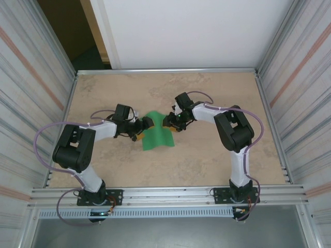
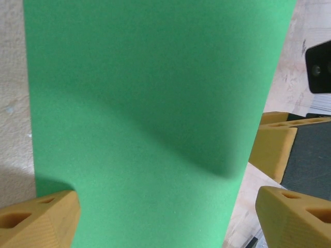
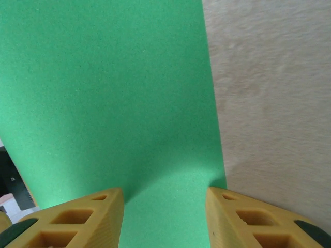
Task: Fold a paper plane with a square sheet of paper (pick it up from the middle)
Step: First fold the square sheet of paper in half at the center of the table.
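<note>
Square sheet of paper (image 1: pixel 156 135) is lying mid-bench (image 1: pixel 207 165) between the two claws, bowing rather than sitting flat. Left claw (image 1: pixel 143 129) is sitting at the sheet's left edge, its fingers (image 2: pixel 36 219) standing wide apart and clamping nothing. Right claw (image 1: pixel 168 123) is straddling the sheet's far right edge, its fingers (image 3: pixel 77 222) standing partly apart with green paper between them. Cannot tell whether it is gripping.

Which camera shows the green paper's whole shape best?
The top external view: most of the green paper shows there, the claws covering parts of its left and right edges. The left wrist view gives a close, shadowed stretch of it; the right wrist view, a close patch with one edge.
</note>
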Robot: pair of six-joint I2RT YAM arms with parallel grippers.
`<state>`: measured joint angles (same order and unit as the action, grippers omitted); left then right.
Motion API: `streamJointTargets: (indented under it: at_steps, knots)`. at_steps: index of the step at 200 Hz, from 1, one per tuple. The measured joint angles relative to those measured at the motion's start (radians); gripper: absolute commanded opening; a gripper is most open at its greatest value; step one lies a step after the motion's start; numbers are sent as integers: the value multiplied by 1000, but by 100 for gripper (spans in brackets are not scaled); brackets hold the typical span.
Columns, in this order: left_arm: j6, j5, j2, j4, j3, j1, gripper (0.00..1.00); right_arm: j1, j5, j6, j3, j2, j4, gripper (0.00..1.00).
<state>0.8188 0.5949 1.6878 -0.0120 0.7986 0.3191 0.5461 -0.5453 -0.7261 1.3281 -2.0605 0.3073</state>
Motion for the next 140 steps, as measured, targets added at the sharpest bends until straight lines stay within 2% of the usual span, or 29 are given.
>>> streamJointTargets:
  at_steps: [62, 94, 140]
  knots:
    - [-7, 6, -5, 4, 1, -2, 90, 35, -31, -26, 28, -31, -35, 44]
    - [-46, -57, 11, 95, 57, 32, 89, 50, -47, -45, 32, -42, -61, 44]
    - [-91, -158, 39, 222, 134, 68, 79, 48, -58, -75, 31, -47, -72, 41]
